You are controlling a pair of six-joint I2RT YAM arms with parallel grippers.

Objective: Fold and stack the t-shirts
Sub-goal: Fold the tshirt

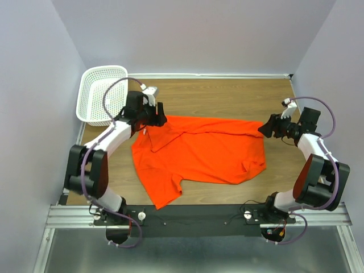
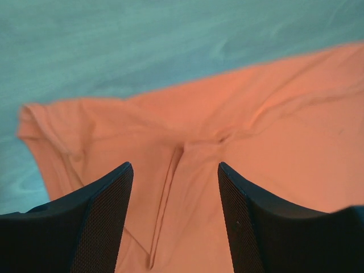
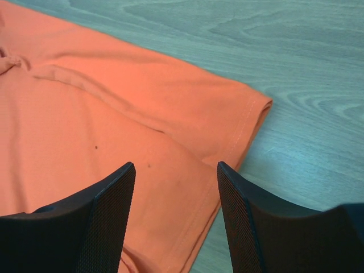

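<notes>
One bright orange-red t-shirt lies spread and partly folded over on the wooden table. My left gripper is open above its far left corner; in the left wrist view creased fabric lies between the black fingers. My right gripper is open at the shirt's far right corner; in the right wrist view the hemmed corner lies just ahead of the fingers. Neither holds anything.
A white mesh basket stands at the far left corner of the table. Lilac walls close in the back and both sides. A black rail with the arm bases runs along the near edge.
</notes>
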